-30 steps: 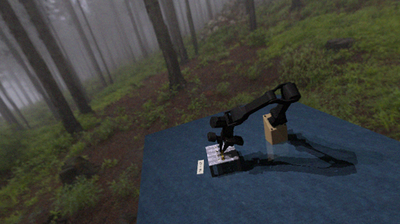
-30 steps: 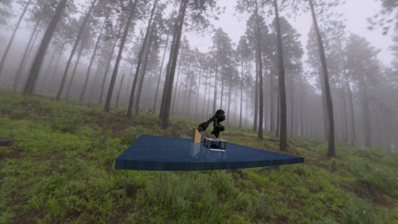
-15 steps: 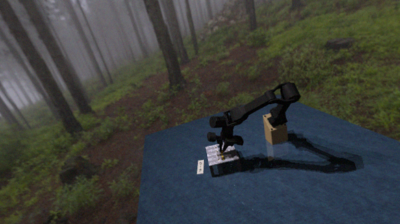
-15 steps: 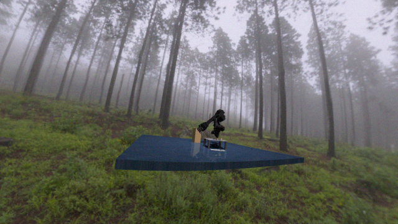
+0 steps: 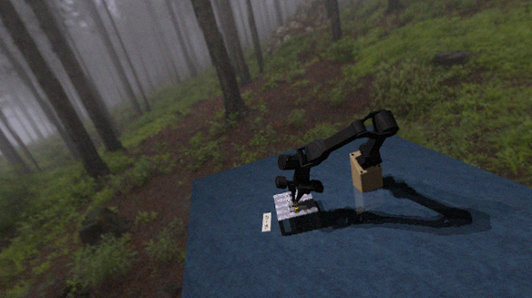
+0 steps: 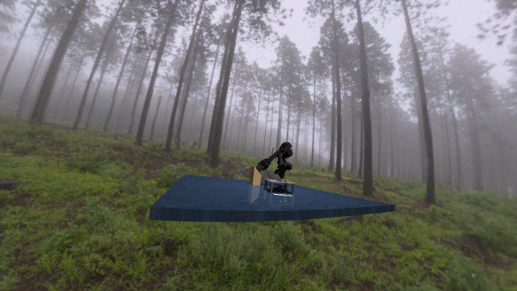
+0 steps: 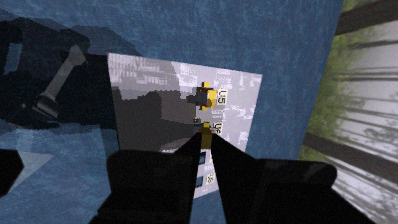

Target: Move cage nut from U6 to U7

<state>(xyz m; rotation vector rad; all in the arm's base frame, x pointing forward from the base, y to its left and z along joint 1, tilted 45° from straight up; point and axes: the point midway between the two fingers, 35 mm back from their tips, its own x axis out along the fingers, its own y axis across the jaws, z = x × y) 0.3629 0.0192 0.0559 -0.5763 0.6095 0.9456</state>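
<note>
The nut is in the gripper; the empty hole lies on the side away from the other nut.

The gripper is nearly closed, with the nut from U6 held between its tips, pointing down at the plate. If it is fully out of its hole, I cannot tell. Next along the row, the empty hole U7 is just beside, toward the bottom of the wrist view; its label is partly hidden. The other nut sits at U5, on the opposite side. So the move should go along the row, away from U5, after the wings come free. Further off is the blue desk.
</note>
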